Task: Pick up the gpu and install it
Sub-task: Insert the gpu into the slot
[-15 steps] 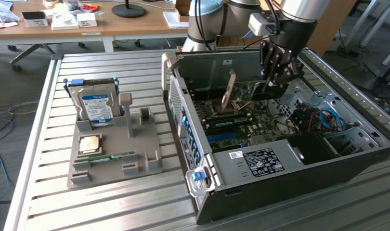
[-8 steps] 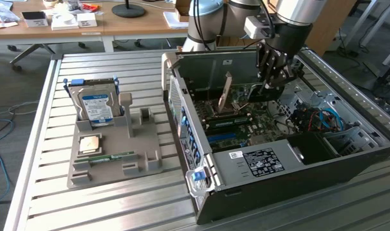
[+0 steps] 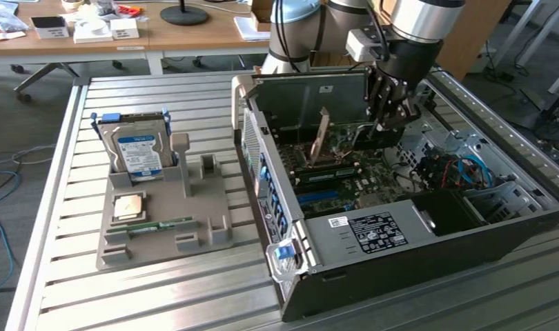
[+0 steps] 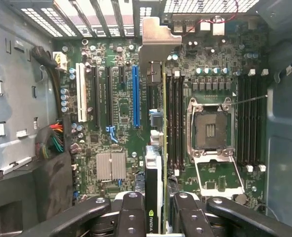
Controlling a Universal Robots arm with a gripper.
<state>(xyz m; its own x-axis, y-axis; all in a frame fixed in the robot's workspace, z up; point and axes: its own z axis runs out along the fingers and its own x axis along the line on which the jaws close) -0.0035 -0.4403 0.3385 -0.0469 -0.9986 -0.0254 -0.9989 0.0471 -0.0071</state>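
Dark and thin, the gpu (image 4: 153, 170) stands on edge inside the open computer case (image 3: 261, 162), which lies near the far edge of the slatted counter (image 3: 169, 289). The pincer (image 4: 158, 212) pinches the card's upper edge from both sides, so the pick-up looks done and the install is the step in hand. The card's long axis runs parallel to the slots on the motherboard (image 4: 118, 111), just beside the blue slot (image 4: 135, 96), and its silver bracket (image 4: 153, 44) points at the case's vented rear wall. I cannot tell whether the lower edge touches a slot. Seating calls for that edge squarely over its slot and a straight press.
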